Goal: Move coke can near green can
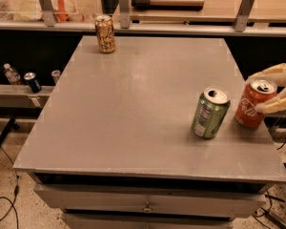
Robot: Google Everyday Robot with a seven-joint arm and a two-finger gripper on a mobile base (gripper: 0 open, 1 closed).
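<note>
The coke can [250, 109], red-orange with white script and a silver top, stands upright at the table's right edge. The green can [209, 112] stands upright just left of it, a small gap between them. My gripper [254, 93] reaches in from the right edge. One pale finger [271, 73] passes behind the coke can's top and the other finger [279, 105] lies across its front. The gripper is opening around the coke can.
A gold-brown can [105, 34] stands at the far left corner of the grey table [133, 109]. A drawer front sits below the near edge. A bottle [11, 74] and small cans [32, 82] stand on a low shelf at left. A counter with metal posts runs behind.
</note>
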